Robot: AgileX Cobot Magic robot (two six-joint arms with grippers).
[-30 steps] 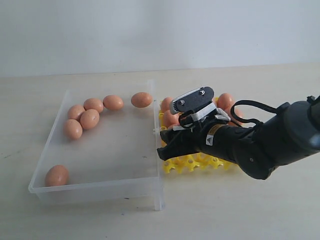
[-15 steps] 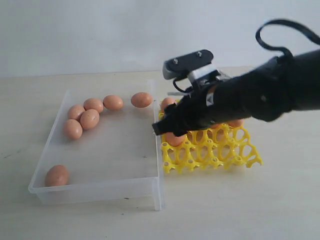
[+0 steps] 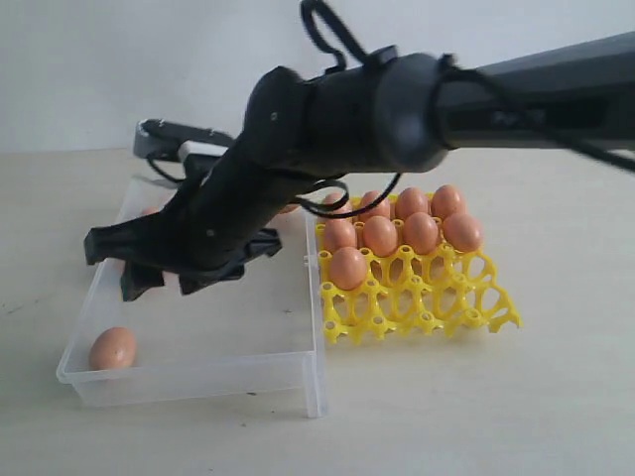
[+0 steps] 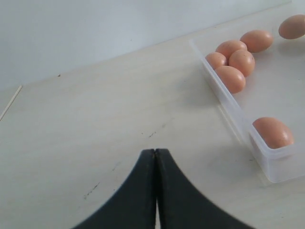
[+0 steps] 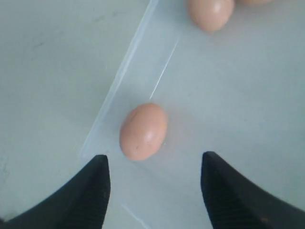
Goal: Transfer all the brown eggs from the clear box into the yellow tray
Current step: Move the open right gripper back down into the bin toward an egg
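Exterior: black right gripper (image 3: 164,278) hovered over shallow clear plastic box (image 3: 198,382) near lone orange-brown oval egg (image 3: 112,348); bright yellow lattice tray (image 3: 496,307) part-filled.
Left wrist: black left gripper (image 4: 155,155) closed, empty, beside box.
Right wrist: jaws wide, empty, egg ahead.
Likely approach step; next: lower, straddle egg, close gently.

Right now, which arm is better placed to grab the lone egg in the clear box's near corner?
Right. The right gripper hangs open over the clear box with the lone egg directly ahead. The left gripper is shut over the table, outside the box.
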